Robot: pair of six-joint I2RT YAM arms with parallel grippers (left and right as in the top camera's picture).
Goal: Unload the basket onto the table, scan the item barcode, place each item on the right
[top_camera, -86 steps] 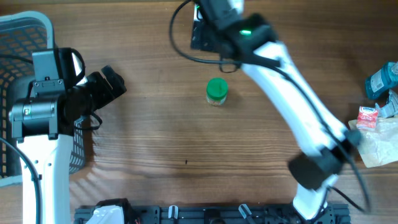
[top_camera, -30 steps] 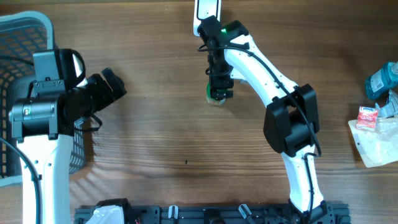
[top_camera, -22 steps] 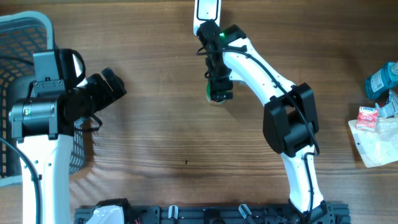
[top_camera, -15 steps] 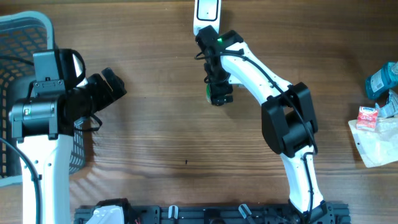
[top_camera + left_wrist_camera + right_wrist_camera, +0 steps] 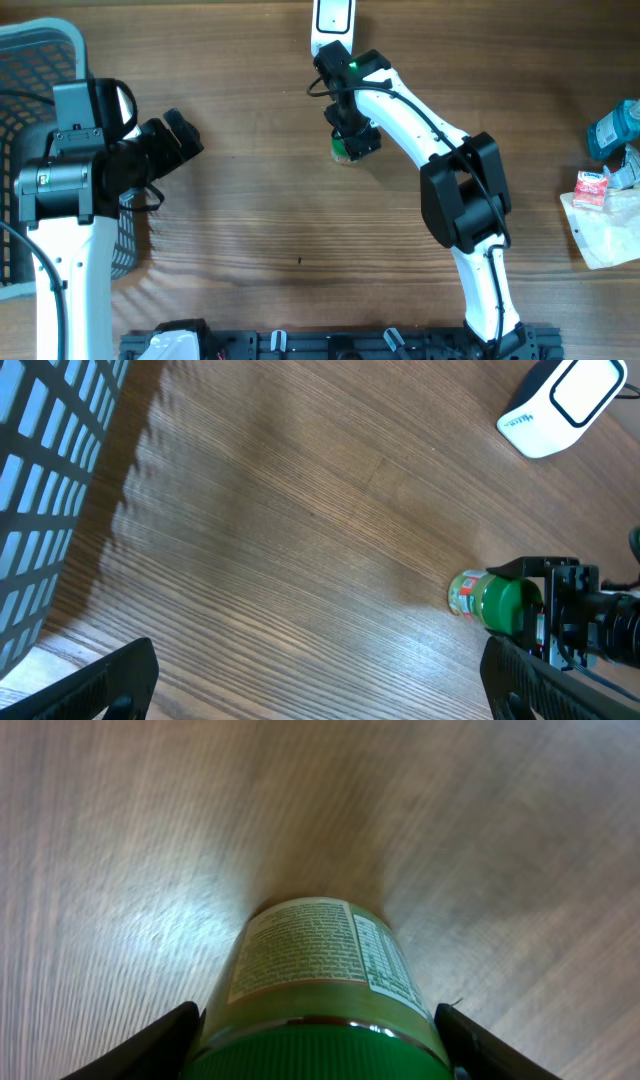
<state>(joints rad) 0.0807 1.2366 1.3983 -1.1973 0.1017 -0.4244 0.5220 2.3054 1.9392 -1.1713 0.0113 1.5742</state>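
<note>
The item is a small jar [image 5: 343, 153] with a green lid and a printed label, standing on the wooden table at the back centre. My right gripper [image 5: 351, 138] reaches down over it. In the right wrist view the jar [image 5: 315, 970] fills the space between the two fingers [image 5: 165, 1040], which press against the lid on both sides. The left wrist view shows the jar [image 5: 478, 598] with the right gripper on it. My left gripper [image 5: 182, 135] hangs open and empty far to the left. A white scanner [image 5: 331, 17] lies at the table's back edge, just behind the jar.
A grey plastic basket [image 5: 40, 60] stands at the far left beside the left arm. At the right edge lie a blue bottle [image 5: 612, 128], a red-and-white packet [image 5: 592, 188] and a crumpled clear bag [image 5: 610, 232].
The right arm swung in from the back and came down over the jar; its fingers have closed in on the lid. The left arm has not moved.
</note>
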